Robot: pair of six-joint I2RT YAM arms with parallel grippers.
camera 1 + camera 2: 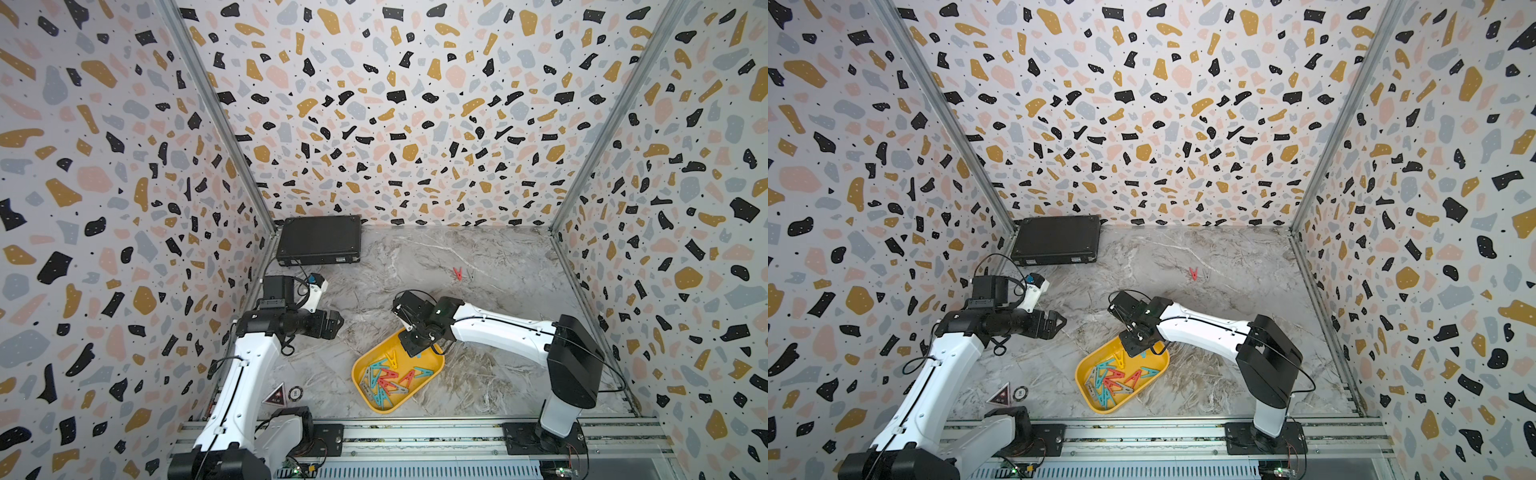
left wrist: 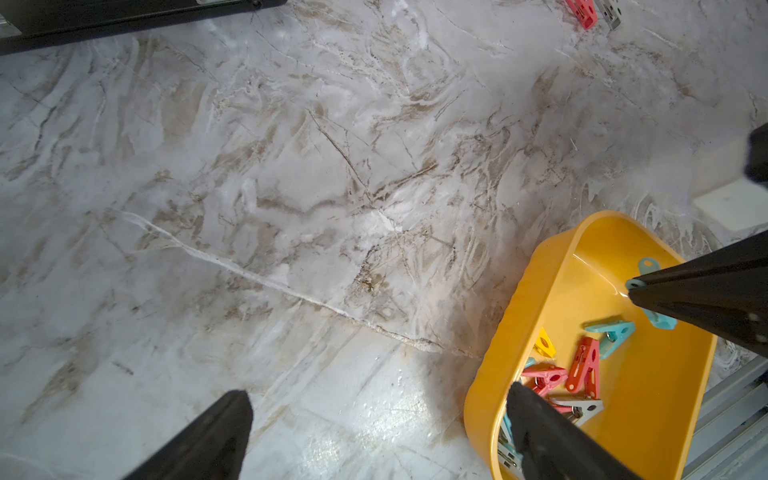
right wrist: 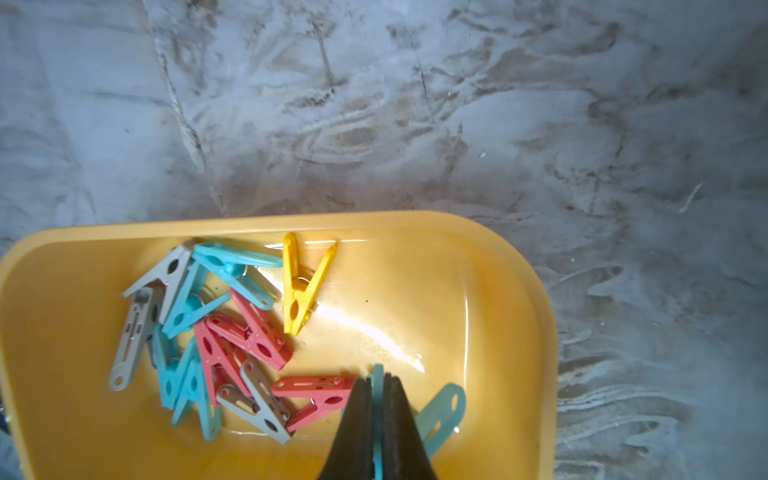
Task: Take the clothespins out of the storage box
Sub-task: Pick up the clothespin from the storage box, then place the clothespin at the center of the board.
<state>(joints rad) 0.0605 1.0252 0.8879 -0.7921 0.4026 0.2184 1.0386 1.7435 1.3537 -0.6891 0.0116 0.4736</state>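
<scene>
**Marble tabletop: right gripper clamps a teal peg inside the yellow box**

Grey-veined marble covers the tabletop (image 1: 511,249), walled on three sides by speckled terrazzo-print panels. About a dozen clothespins (image 3: 232,332) in teal, red and pale grey lie tangled at one end of the storage box (image 3: 291,222), with a yellow clothespin (image 3: 301,286) just beside the heap near a long wall. At the box's other end the right gripper (image 3: 378,380) is clenched on a teal clothespin (image 3: 440,411), one leg squeezed between the dark fingertips and the other sticking out to the side. Whether that peg has left the box floor is hard to tell.

In both top views the box sits askew near the tabletop's front edge, between the two arm bases. A red clothespin (image 1: 457,273) and a grey one rest together on the bare marble toward the far edge, well apart from the box. The left gripper (image 1: 334,321) hangs over bare marble nearer the left edge, jaws spread wide and holding nothing. A black case (image 1: 319,240) fills the far left corner.
</scene>
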